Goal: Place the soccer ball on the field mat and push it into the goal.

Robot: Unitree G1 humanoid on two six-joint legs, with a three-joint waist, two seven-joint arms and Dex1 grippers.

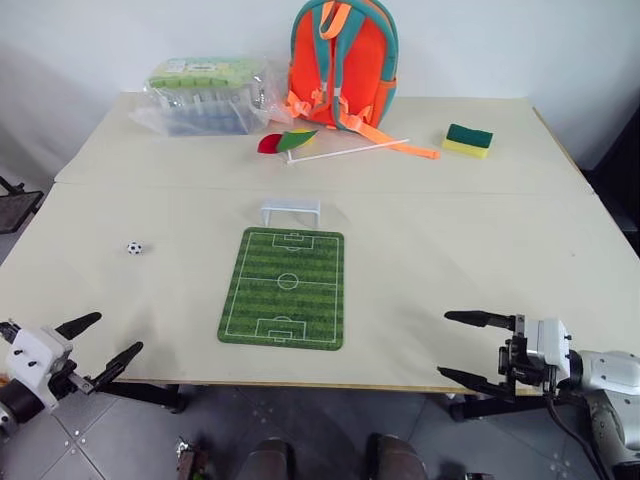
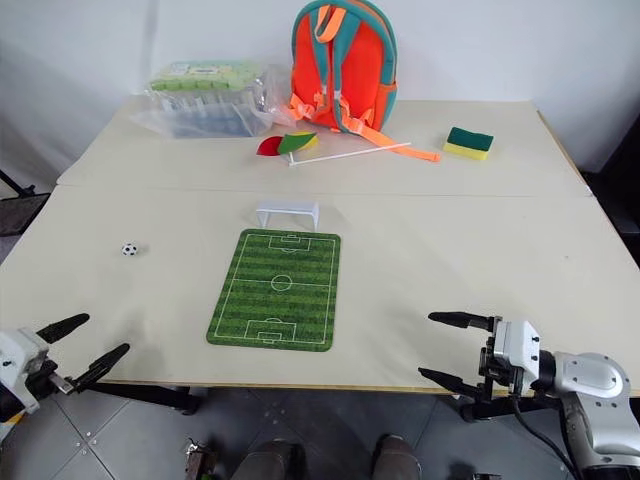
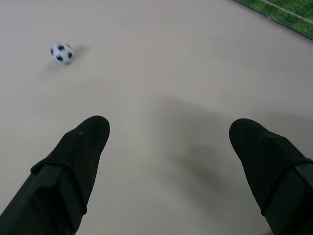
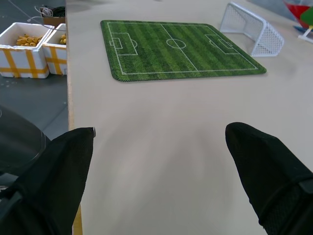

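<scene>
The soccer ball (image 1: 134, 248) lies on the bare table left of the field mat (image 1: 284, 287), apart from it; it also shows as a small ball (image 3: 61, 53) ahead of my left fingers. The white goal (image 1: 290, 211) stands just past the mat's far end. My left gripper (image 1: 104, 343) hovers open at the table's near left edge, well short of the ball, with nothing between its fingers. At the near right edge my right gripper (image 1: 464, 348) stands open and empty, pointing towards the mat (image 4: 176, 49) and goal (image 4: 252, 34).
At the table's back stand an orange backpack (image 1: 343, 62), a clear bag of boxes (image 1: 205, 95), a green-and-yellow sponge (image 1: 468, 140), and a white stick with red and green leaves (image 1: 345, 152). White and yellow boxes (image 4: 29, 46) sit on the floor beyond the table edge.
</scene>
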